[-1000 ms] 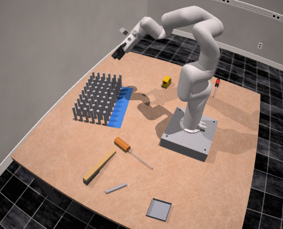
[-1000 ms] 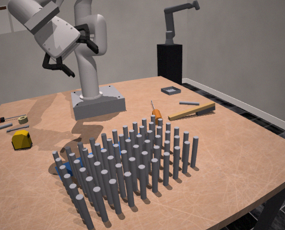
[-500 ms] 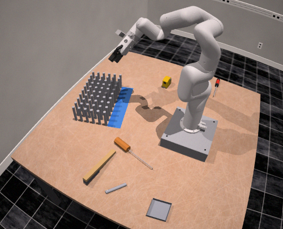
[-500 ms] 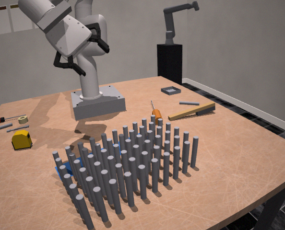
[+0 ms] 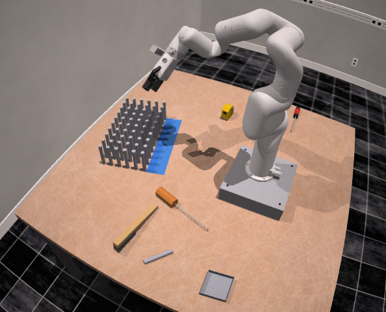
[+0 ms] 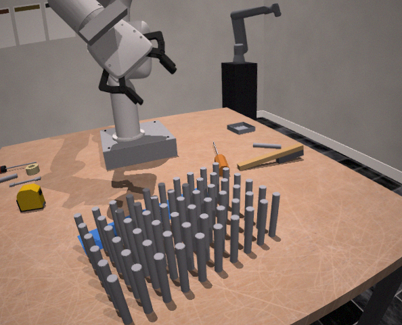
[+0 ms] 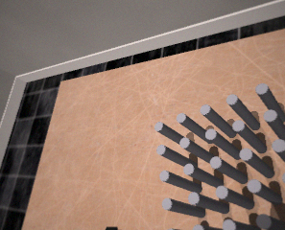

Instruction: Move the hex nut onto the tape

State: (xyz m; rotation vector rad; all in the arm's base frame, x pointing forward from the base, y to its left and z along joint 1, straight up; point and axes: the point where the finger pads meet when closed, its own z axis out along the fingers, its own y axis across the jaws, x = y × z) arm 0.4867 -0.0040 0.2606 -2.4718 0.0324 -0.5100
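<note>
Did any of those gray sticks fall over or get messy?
No, nothing stands out. All the spacers stand upright in tidy rows beside the blue tape strip. The hook pick lies untouched on the table, and the open tool hangs in the air, holding nothing.

The table [image 5: 273, 255] is carrying spacers [image 5: 132, 134], tape [image 5: 164, 146], pick [image 5: 166, 196], wood bar [image 5: 135, 225], rod [image 5: 157, 256], tray [image 5: 216, 285], tape measure [image 5: 227, 111], screwdriver [image 5: 295, 116] and robot base [image 5: 257, 188].

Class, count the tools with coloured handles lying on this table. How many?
2. The orange-brown-handled hook pick lies near the wooden bar; the red-handled screwdriver lies near the table edge beyond the robot base. Small tools could be hidden among the spacers.
</note>
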